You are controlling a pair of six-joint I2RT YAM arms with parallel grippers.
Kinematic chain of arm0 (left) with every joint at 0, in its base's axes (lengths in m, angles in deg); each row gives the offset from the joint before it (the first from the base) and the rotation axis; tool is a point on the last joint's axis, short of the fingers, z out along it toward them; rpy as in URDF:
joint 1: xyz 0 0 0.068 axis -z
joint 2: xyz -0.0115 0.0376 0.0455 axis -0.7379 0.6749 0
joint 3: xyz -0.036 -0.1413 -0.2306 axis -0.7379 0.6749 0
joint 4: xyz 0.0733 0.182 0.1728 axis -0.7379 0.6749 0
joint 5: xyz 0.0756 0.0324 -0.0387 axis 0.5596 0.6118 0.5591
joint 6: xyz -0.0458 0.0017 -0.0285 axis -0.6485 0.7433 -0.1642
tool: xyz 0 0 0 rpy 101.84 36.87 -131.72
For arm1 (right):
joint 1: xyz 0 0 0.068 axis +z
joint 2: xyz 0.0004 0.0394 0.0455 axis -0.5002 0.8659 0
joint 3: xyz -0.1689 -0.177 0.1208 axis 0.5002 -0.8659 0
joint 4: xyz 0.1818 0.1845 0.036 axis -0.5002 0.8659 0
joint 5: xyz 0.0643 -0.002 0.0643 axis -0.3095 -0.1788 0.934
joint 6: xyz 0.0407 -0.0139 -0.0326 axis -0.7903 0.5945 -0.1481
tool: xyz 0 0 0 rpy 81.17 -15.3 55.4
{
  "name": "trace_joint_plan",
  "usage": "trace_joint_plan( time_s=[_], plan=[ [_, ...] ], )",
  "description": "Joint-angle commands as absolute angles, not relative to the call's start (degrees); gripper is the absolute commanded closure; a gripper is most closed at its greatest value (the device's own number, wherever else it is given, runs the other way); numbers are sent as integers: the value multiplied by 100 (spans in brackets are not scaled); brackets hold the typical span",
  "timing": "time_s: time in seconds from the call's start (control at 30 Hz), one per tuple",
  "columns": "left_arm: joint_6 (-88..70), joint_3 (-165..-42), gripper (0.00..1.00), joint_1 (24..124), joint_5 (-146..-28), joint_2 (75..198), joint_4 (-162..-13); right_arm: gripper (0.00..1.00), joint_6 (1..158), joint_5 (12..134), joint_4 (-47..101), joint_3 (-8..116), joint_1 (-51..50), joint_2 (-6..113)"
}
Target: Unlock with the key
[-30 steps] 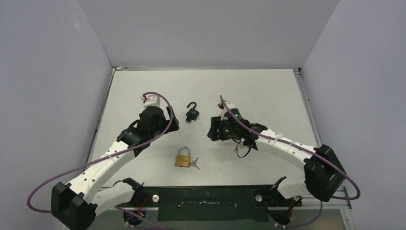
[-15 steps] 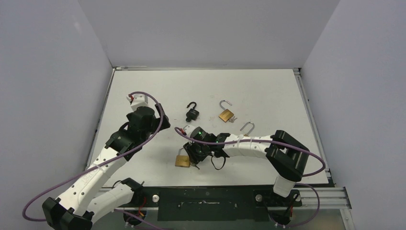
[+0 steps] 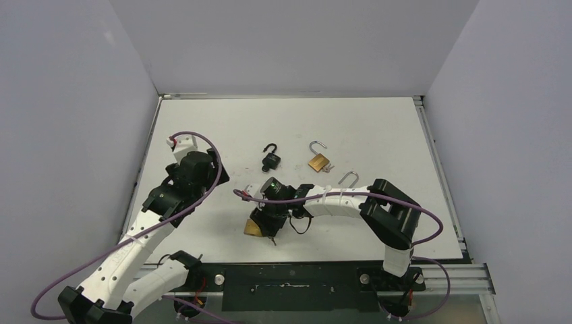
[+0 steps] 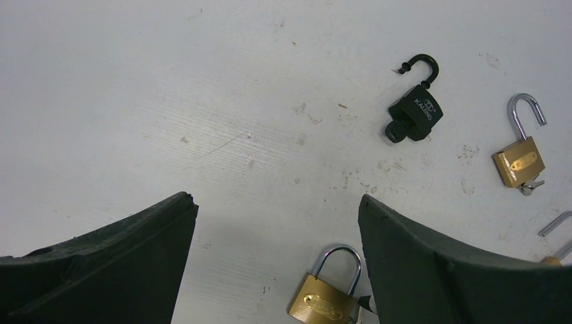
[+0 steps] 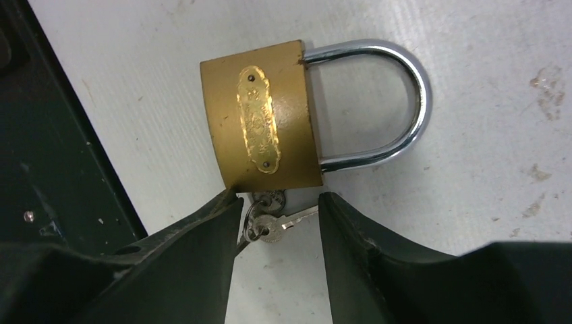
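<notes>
A brass padlock (image 5: 263, 125) with its steel shackle (image 5: 405, 101) closed lies near the table's front edge (image 3: 255, 228). It also shows low in the left wrist view (image 4: 324, 297). A bunch of small keys (image 5: 270, 219) on a ring lies loose beside the lock. My right gripper (image 5: 278, 202) stands open, its jaws straddling the keys; the left finger (image 5: 222, 229) nearly touches the ring and the lock's corner. My left gripper (image 4: 275, 202) is wide open and empty, off to the left above the table (image 3: 195, 165).
A black padlock (image 3: 271, 158) with its shackle open lies mid-table. To its right lies a second brass padlock (image 3: 319, 160), also open, and another open shackle (image 3: 348, 179) shows beside the right arm. The black front rail (image 5: 40, 169) runs close in front of the closed padlock.
My right arm has swung from mid-table right down to the front padlock, uncovering two open padlocks, and its jaws now straddle the keys. My left arm has drawn back to the left.
</notes>
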State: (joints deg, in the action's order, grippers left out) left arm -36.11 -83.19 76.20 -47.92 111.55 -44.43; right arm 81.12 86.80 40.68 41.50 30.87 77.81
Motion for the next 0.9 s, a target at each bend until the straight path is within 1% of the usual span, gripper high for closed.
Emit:
trace_joint_plan(
  time_s=[0.0, 0.23, 0.4, 0.57, 0.67, 0.73, 0.83, 0.87],
  plan=[
    [-3663, -8626, 13, 7529, -4749, 11110, -4438, 52, 8402, 9053, 4280, 4288, 3150, 7699],
    [-3662, -8610, 13, 7448, -4919, 11239, -4576, 52, 8454, 9097, 4437, 4208, 3189, 7658],
    [-3689, -8582, 13, 7386, -5005, 11292, -4649, 56, 8415, 8410, 4467, 4234, 3331, 7759],
    [-3711, -8569, 13, 7323, -5045, 11304, -4669, 69, 8233, 7461, 4510, 4214, 3479, 7728],
    [-3738, -8551, 13, 7292, -5067, 11306, -4671, 77, 8172, 7088, 4590, 4145, 3580, 7579],
    [-3761, -8528, 13, 7272, -5093, 11306, -4686, 84, 8131, 7073, 4610, 4061, 3599, 7470],
    [-3798, -8489, 13, 7247, -5155, 11302, -4721, 98, 8117, 7197, 4651, 3984, 3599, 7349],
    [-3808, -8480, 13, 7243, -5182, 11306, -4739, 100, 8104, 7217, 4674, 3974, 3593, 7316]
  ],
)
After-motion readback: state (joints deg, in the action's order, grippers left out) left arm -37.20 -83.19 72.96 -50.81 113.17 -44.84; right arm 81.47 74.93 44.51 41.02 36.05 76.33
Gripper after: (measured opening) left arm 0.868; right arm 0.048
